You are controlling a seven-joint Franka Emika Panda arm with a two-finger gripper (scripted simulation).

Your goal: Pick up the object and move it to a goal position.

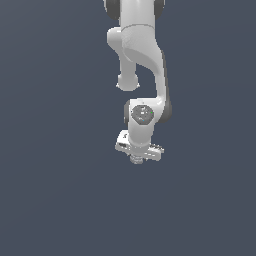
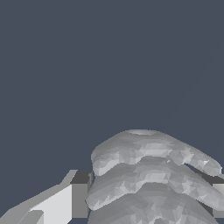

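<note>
Wrist view shows the fingers holding the ridged grey blob; I advise steady grip and slow travel to the goal.

The desk is a plain, dark blue-grey surface; nothing visibly lies directly on it.

We see the object sitting between the fingers of the hand. The bench's edges lie outside both views.
</note>
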